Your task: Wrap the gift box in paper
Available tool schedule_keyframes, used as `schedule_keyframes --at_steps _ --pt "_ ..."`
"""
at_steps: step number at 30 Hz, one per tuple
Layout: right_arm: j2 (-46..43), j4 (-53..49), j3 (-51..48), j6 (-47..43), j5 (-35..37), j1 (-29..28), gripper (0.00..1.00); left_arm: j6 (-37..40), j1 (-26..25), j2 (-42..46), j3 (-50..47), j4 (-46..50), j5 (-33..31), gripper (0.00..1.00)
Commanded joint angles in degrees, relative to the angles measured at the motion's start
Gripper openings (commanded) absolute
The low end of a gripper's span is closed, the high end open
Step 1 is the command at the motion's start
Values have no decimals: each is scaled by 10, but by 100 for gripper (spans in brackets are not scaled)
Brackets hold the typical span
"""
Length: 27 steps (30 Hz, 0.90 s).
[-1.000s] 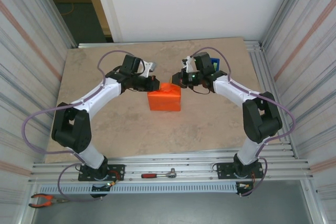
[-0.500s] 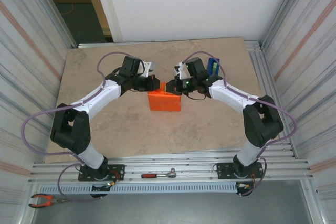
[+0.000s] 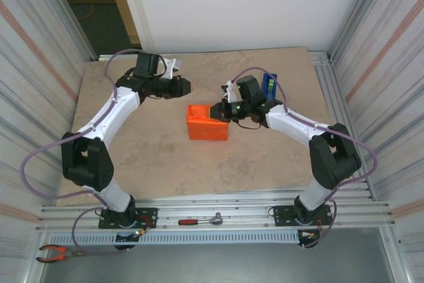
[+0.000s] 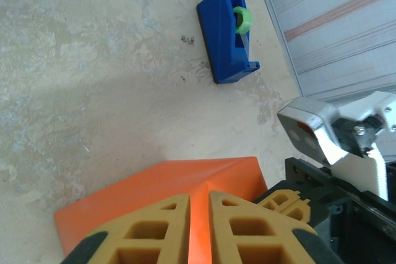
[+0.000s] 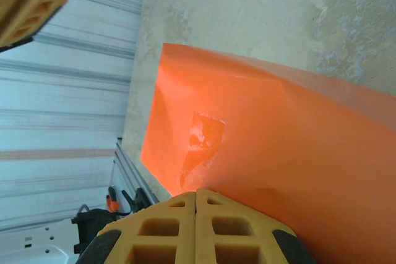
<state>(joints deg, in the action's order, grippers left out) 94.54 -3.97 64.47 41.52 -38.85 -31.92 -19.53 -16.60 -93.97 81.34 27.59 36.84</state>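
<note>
The orange paper is folded round a box shape in the middle of the table; the gift box itself is hidden under it. My right gripper is shut, its tips pressed on the middle of the parcel's top. In the right wrist view its closed fingertips meet the paper beside a strip of clear tape. My left gripper hangs off the parcel to its far left, a narrow gap between its fingers, nothing in it. Past them lies the paper's folded end.
A blue tape dispenser stands behind the right arm. A red-handled ratchet and orange pliers lie on the rails at the near edge. Striped walls close both sides.
My left gripper has come off the parcel's far edge, pulled back to the far left and parted slightly. My right gripper has moved a little across the parcel's top.
</note>
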Motion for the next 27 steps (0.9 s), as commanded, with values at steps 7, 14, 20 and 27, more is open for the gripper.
schedule_keyframes --at_steps 7,14,20,27 --pt "5 -47 -28 -3 28 4 0 24 -4 -47 11 24 27 10" --pt "8 -43 -30 -1 27 4 0 33 -9 -55 7 25 31 9" --pt "8 -42 -30 1 26 5 0 41 -15 -47 -25 25 28 6" --pt "4 -36 -35 6 24 7 0 56 -15 -37 -43 36 25 4"
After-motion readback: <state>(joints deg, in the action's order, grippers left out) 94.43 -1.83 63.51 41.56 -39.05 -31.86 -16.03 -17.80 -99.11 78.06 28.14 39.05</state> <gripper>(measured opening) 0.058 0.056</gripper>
